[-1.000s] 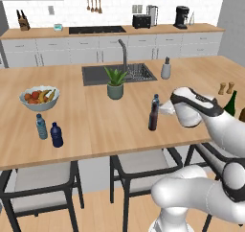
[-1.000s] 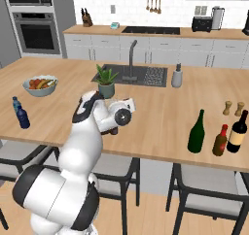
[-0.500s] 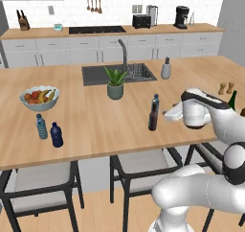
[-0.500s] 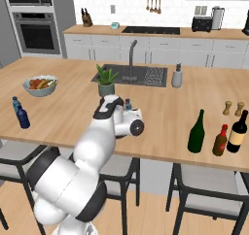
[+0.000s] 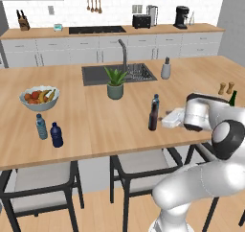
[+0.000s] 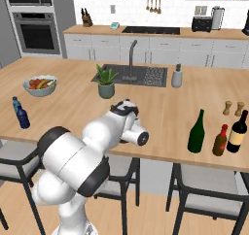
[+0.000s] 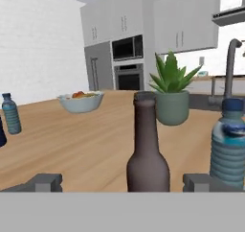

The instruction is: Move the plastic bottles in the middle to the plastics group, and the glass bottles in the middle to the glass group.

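While the pincer (image 7: 122,180) is held wide open, a slim, glossy brown bottle (image 7: 147,149) is framed beside a ribbed pale-blue bottle (image 7: 229,147)

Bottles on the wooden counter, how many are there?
7: pale-blue bottle and navy bottle at the left end; brown bottle and water bottle mid-counter; green bottle, red-brown bottle and dark bottle at the right end. The arm could hide others.

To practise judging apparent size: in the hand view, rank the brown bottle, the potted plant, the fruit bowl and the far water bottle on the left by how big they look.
1. Brown bottle, nearest the camera, so its lead is partly perspective.
2. Potted plant.
3. Fruit bowl and far water bottle: similar, unranked.
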Controlling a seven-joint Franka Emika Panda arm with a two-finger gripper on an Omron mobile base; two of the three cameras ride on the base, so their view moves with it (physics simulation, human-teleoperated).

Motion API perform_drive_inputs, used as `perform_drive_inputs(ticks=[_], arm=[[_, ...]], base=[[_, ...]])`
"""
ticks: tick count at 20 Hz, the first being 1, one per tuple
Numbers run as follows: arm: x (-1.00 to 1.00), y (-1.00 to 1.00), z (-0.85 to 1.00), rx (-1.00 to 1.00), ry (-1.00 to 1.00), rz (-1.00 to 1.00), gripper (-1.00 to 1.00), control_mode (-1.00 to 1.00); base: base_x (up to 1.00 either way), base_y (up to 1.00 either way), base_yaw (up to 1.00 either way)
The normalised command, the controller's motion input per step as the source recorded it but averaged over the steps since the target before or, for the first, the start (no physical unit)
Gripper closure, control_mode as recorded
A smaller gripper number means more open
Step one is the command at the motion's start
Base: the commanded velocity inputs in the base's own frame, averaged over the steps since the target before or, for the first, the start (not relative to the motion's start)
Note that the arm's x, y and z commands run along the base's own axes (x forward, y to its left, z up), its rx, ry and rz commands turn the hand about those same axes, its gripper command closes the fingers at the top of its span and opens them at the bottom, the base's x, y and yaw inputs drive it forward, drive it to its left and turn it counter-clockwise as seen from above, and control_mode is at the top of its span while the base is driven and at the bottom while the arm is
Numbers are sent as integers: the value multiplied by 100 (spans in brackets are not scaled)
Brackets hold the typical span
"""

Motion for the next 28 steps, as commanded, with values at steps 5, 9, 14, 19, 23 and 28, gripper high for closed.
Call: perform_drive_inputs(ticks=[5, 9, 14, 19, 23, 28], arm=[[24, 6, -25, 0, 11, 1, -100, -100], [20, 0, -17, 0, 7, 0, -100, -100], [6, 1, -8, 0, 0, 0, -100, -100], [0, 3, -3, 0, -1, 4, -100, -100], [8, 13, -1, 0, -1, 3, -100, -100], [12, 19, -1, 0, 0, 0, -100, -100]], base=[[0, 0, 0], [0, 0, 0], [0, 0, 0], [0, 0, 0], [0, 0, 0], [0, 0, 0]])
